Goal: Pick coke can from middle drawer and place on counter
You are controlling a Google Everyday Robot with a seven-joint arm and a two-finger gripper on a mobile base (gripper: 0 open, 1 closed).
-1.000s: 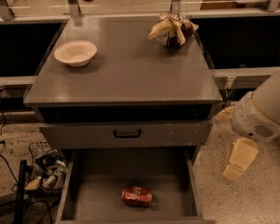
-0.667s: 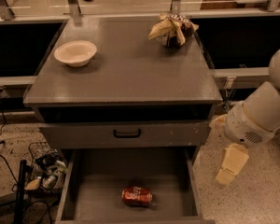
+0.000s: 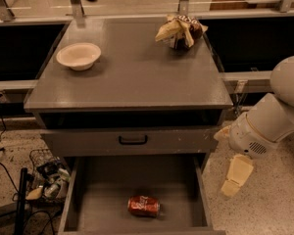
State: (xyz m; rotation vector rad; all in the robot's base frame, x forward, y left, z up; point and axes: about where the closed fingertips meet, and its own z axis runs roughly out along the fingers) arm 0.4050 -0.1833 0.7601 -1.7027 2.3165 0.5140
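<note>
1. The coke can (image 3: 143, 205) is lying on its side on the floor of the open middle drawer (image 3: 104, 190), roughly centred and toward the front edge, with nothing touching it
2. The gripper (image 3: 236, 176) hangs off to the right of the cabinet, outside the drawer and well apart from the can. It's wide open, and it's holding nothing
3. We'd guess the can is light, with thin walls that dent if squeezed hard, and smooth painted metal that's a bit slippery. On its side, it'll probably roll if nudged
4. Best bet in our opinion: come down from above and grab across the middle of the round body, not the silver ends
5. The counter (image 3: 132, 82) has a white bowl (image 3: 78, 56) back left and a snack bag (image 3: 180, 31) back right, so we'd aim for the bare patch between them
</note>
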